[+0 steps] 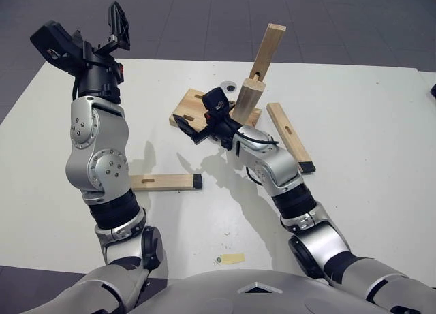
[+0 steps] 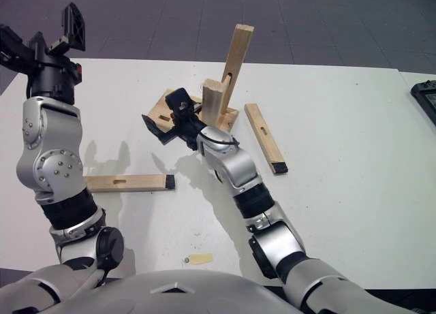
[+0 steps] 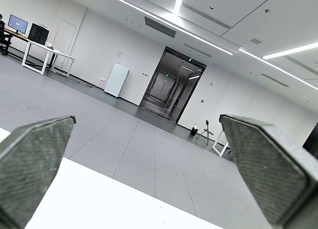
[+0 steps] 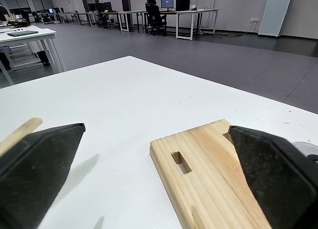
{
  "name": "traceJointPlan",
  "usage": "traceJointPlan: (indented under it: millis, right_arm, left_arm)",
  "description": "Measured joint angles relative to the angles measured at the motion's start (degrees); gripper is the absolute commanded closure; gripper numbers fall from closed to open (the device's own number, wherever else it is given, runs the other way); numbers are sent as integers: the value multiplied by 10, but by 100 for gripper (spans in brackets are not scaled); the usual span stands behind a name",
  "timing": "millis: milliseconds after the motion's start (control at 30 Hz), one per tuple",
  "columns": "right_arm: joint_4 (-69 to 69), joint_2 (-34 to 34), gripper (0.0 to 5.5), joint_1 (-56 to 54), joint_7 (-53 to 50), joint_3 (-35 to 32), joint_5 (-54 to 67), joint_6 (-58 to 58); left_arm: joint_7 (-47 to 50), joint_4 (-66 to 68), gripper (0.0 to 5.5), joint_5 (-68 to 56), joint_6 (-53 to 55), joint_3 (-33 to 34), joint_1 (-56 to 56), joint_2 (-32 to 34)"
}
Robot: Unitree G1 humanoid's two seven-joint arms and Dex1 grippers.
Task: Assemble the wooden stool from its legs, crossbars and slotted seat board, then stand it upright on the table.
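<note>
The right gripper (image 1: 202, 115) hides the near edge of the slotted seat board (image 1: 185, 104) at mid-table (image 1: 354, 191). Its jaws are spread; contact cannot be determined. A leg (image 1: 267, 52) stands tilted on the board. The left arm is raised, with the left gripper (image 1: 84, 35) jaws wide apart.

My silver right arm (image 1: 269, 161) hides the middle of the pale wooden slotted seat board (image 1: 189, 103), so I can't tell where the tall upright wooden leg (image 1: 267, 52) meets it. The yellowish tag (image 1: 231, 259), lower centre, possibly paper, is too small to identify.
</note>
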Motion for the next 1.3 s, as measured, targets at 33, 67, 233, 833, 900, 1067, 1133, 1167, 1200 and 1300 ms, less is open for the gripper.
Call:
traceJointPlan:
  millis: [33, 67, 233, 833, 900, 1067, 1133, 1167, 1200, 1300]
  right_arm:
    - [-2, -2, 12, 1, 7, -2, 0, 1]
    - [-7, -7, 12, 3, 17, -4, 0, 4]
    - [-63, -58, 12, 18, 69, -37, 19, 56]
    - [-72, 13, 12, -80, -15, -91, 62, 298]
    - [0, 41, 12, -97, -44, -81, 39, 311]
    - [115, 49, 12, -124, -53, -65, 11, 312]
    - [141, 50, 12, -134, -45, -56, 2, 309]
    - [150, 50, 12, -138, -37, -52, 0, 307]
    - [160, 51, 12, -142, -29, -47, 1, 304]
    - [190, 51, 12, -159, -12, -47, 0, 300]
  left_arm:
    - [0, 0, 10, 0, 0, 0, 0, 0]
    - [0, 1, 10, 0, 0, 0, 0, 0]
    - [2, 0, 10, 0, 0, 1, 0, 0]
    - [10, -9, 10, 0, 9, 8, -2, 6]
    - [13, -9, 10, 0, 9, 10, -5, 7]
    - [18, -8, 10, 2, 9, 7, -9, 6]
    - [19, -8, 10, 2, 9, 5, -10, 5]
    - [20, -8, 10, 6, 9, 5, -10, 5]
    - [20, -8, 10, 8, 9, 4, -10, 5]
    - [21, -8, 10, 11, 9, 3, -10, 4]
